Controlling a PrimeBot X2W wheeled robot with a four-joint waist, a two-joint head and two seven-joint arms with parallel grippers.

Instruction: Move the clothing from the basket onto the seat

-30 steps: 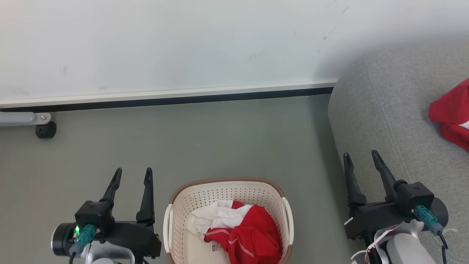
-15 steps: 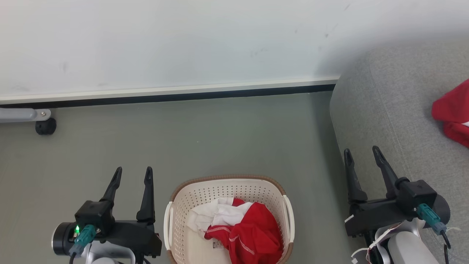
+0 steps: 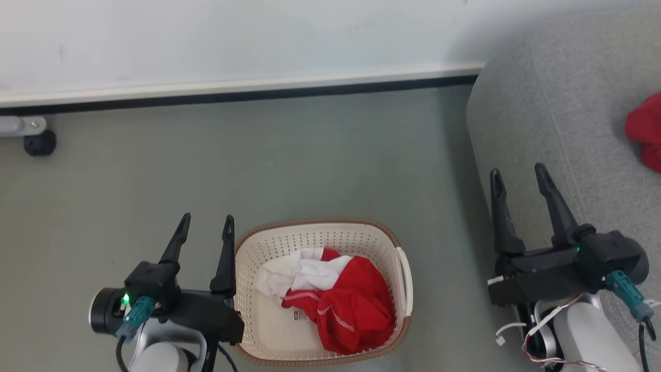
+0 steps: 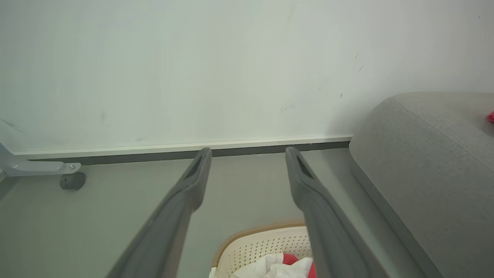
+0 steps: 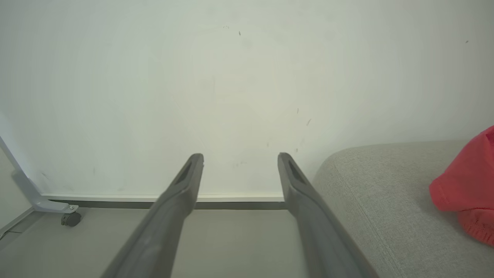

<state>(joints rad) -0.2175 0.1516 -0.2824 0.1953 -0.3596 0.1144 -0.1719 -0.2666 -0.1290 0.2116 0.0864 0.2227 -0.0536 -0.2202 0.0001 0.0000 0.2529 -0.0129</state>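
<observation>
Head view: the basket (image 3: pixel 315 223) stands on the grey floor (image 3: pixel 310 150), low and central before me.
Clothing (image 3: pixel 335 305): red pieces with white trim and one white piece, heaped inside the basket toward its right side.
Left gripper (image 3: pixel 206 219): just left of the basket, my inner finger close beside its rim. Fingers are spread apart and hold nothing.
Right gripper (image 3: pixel 518 171): well right of the basket, above the seat's near edge. Fingers are spread and empty.
Seat (image 3: pixel 568 129): right of the basket, with a strip of floor between them.
Red garment (image 3: pixel 645 129): on the seat, far right of the basket.
</observation>
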